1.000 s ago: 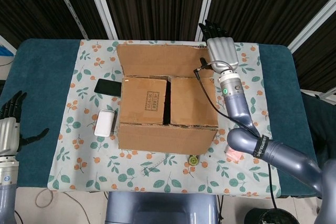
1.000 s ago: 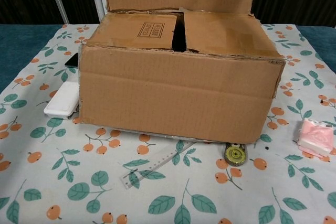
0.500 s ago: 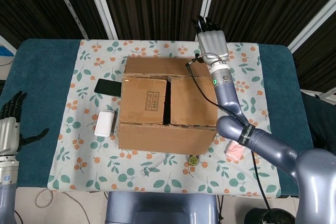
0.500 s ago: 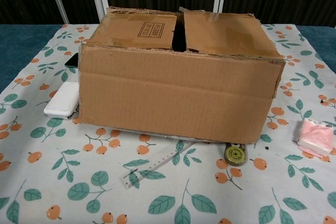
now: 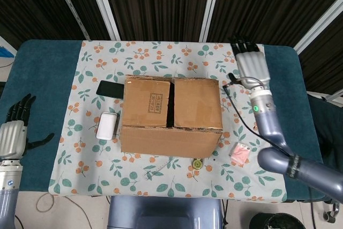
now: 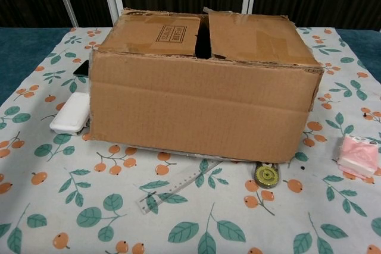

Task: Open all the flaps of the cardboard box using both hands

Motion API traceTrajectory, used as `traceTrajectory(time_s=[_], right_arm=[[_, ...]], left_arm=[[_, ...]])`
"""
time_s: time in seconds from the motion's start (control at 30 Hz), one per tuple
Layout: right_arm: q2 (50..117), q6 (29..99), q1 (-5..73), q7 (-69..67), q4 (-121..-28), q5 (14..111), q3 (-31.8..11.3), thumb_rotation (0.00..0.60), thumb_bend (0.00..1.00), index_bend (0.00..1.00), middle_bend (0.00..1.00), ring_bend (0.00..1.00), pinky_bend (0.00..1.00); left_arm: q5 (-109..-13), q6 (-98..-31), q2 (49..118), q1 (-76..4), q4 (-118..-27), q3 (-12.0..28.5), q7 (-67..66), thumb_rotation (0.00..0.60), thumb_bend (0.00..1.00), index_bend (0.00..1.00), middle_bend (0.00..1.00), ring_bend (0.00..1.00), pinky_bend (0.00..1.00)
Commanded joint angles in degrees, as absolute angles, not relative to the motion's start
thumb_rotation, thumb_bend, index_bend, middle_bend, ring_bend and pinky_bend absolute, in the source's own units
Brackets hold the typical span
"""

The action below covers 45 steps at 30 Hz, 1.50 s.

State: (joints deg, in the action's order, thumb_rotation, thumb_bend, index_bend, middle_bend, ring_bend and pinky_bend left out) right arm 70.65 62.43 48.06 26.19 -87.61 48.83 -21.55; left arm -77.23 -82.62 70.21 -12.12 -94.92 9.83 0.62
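1. The table has a dark blue-green cover, with a floral cloth spread over its middle.
2. The cardboard box stands in the middle of the cloth, its long side running left to right in front of the robot. Two inner flaps lie flat on top, with a dark gap between them running front to back. In the head view the front flap hangs down over the front wall. The far flap cannot be seen in either view.
3. The right hand is just beside the box's far right corner, above the cloth and not touching the cardboard. Its fingers are stretched out, pointing away from the robot, and it holds nothing.
4. The left hand is at the left edge of the table, well apart from the box. Its fingers are spread and it is empty.
5. I judge that the right hand is nearer, so the right inner flap is the natural next one; its free edge lies at the central gap, to the left of that hand.
6. Small things lie around: a black phone and a white case left of the box, a clear ruler and a small yellow tape measure in front, a pink packet at the right.
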Motion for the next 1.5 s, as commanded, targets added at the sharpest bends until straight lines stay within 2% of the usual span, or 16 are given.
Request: traceTrajectory(time_s=[0.03, 0.2, 0.37, 0.53, 0.73, 1.03, 1.17, 1.4, 1.5], right_arm=[[62.26, 72.85, 35.86, 19.86, -97.78, 54.61, -16.08, 0.6, 0.32, 0.0, 0.0, 0.0, 0.18], [58.9, 78.49, 27.98, 14.96, -101.59, 60.38, -11.84, 0.6, 0.32, 0.0, 0.0, 0.0, 0.18], [58.69, 82.78, 22.44, 11.72, -101.09, 64.66, -8.68, 0.6, 0.32, 0.0, 0.0, 0.0, 0.18], [60.71, 86.1, 17.98, 8.0, -96.03, 69.78, -5.9, 0.6, 0.34, 0.0, 0.0, 0.0, 0.18], [62.52, 85.35, 15.75, 3.95, -92.45, 70.03, -5.58, 0.6, 0.35, 0.0, 0.0, 0.0, 0.18], [64.55, 83.84, 14.94, -1.0, -86.58, 72.56, -6.04, 0.6, 0.35, 0.0, 0.0, 0.0, 0.18], [65.24, 83.41, 14.58, -2.81, -85.06, 73.28, -6.39, 0.6, 0.36, 0.0, 0.0, 0.0, 0.18], [65.59, 82.38, 13.9, -4.84, -84.37, 72.96, -7.51, 0.6, 0.36, 0.0, 0.0, 0.0, 0.18], [65.61, 81.96, 13.7, -4.96, -84.23, 72.65, -7.91, 0.6, 0.37, 0.0, 0.0, 0.0, 0.18]], left_arm=[[-78.03, -80.94, 69.46, -12.86, -96.02, 8.86, -1.49, 0.6, 0.13, 0.0, 0.0, 0.0, 0.06], [-78.09, -77.3, 66.94, -14.81, -98.08, 8.56, -4.79, 0.6, 0.13, 0.0, 0.0, 0.0, 0.06], [-78.72, -73.06, 63.57, -18.35, -100.3, 9.73, -7.53, 0.6, 0.22, 0.0, 0.0, 0.0, 0.06], [-77.78, -66.49, 59.34, -23.75, -103.74, 12.27, -9.23, 0.6, 0.32, 0.0, 0.0, 0.0, 0.07], [-77.3, -60.01, 56.05, -29.7, -106.26, 14.67, -11.47, 0.6, 0.43, 0.0, 0.0, 0.0, 0.11], [-75.25, -47.47, 52.31, -39.39, -108.44, 16.64, -14.12, 0.6, 0.51, 0.02, 0.0, 0.0, 0.14], [-74.39, -39.61, 51.23, -45.6, -108.33, 17.48, -15.72, 0.6, 0.54, 0.02, 0.04, 0.04, 0.17], [-71.73, -30.48, 53.55, -54.82, -104.99, 17.09, -19.33, 0.6, 0.6, 0.08, 0.12, 0.1, 0.23], [-69.72, -28.3, 55.29, -57.89, -103.15, 16.62, -20.56, 0.6, 0.62, 0.09, 0.13, 0.11, 0.24]])
